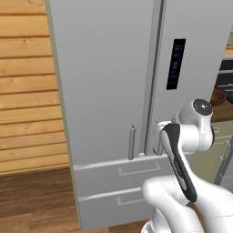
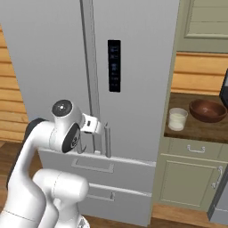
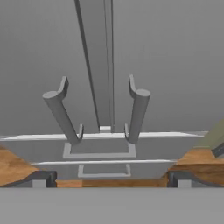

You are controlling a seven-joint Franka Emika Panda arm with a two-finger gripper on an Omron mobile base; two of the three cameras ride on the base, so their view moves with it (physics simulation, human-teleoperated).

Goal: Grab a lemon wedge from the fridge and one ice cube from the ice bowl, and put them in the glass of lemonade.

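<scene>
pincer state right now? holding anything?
Pincer: open, jaws wide apart, holding nothing. It faces the fridge door handles without touching them.

Both base views look forward from behind the arm, left and right, sharing the closed fridge [image 1: 136,91] doors, while the hand view faces its bar handles [image 3: 138,113] closely.

No readable text; marks on fridge [image 2: 133,67] black panel [image 2: 114,65] illegible.
</scene>
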